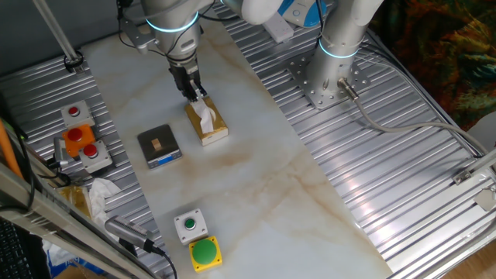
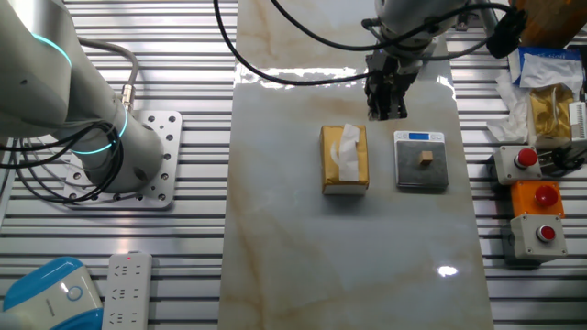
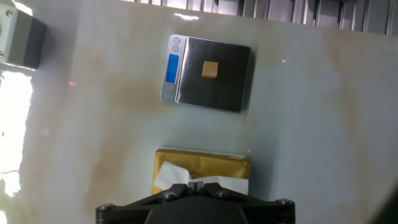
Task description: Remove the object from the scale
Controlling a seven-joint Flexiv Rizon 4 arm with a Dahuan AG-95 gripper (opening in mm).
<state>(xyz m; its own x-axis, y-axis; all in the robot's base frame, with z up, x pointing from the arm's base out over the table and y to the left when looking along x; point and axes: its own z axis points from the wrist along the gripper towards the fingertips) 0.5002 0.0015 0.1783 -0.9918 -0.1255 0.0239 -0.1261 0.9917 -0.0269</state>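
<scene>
A tiny tan wooden block [image 1: 157,143] [image 2: 426,159] [image 3: 210,70] sits near the middle of the scale's dark grey plate. The scale [image 1: 163,156] [image 2: 408,171] [image 3: 233,87] has a blue-white display strip and lies flat on the marble table. My gripper [image 1: 195,93] [image 2: 387,112] [image 3: 198,182] hangs above the table, over the far end of the tan tissue box, apart from the scale. Its fingers are pressed together with nothing between them.
A tan tissue box [image 1: 206,121] [image 2: 345,158] [image 3: 202,168] lies right beside the scale. Grey button boxes with red buttons [image 1: 84,142] [image 2: 537,202] stand beyond the scale. A green button box [image 1: 190,225] and a yellow one [image 1: 204,253] sit at the table's near end.
</scene>
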